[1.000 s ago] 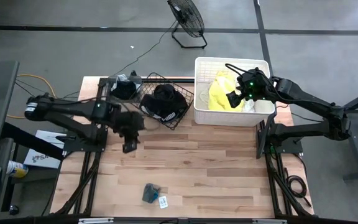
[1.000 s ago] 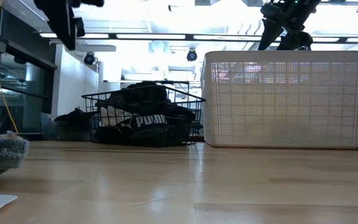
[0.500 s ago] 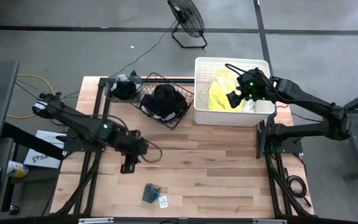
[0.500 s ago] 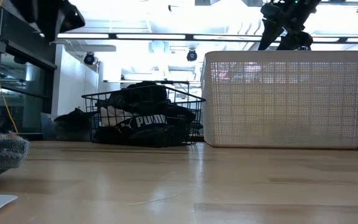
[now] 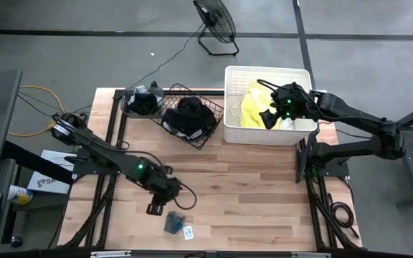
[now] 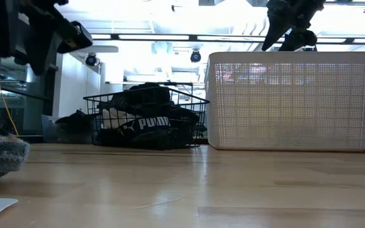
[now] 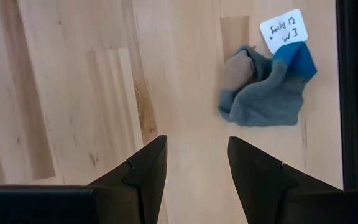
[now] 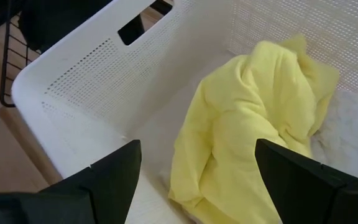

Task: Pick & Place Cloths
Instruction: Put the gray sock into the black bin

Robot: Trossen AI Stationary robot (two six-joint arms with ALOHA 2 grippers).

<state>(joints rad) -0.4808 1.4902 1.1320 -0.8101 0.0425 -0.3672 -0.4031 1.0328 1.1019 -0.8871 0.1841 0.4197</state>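
Left gripper, jaws parted and empty, has grey-blue sock just ahead: soft, light; pinch its bunched middle.

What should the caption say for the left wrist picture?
Open left fingers hover above a grey-blue sock and its label.

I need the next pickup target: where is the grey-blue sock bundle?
In the high view the grey-blue sock bundle lies near the table's front edge, beside a white tag, just ahead of the open left gripper.
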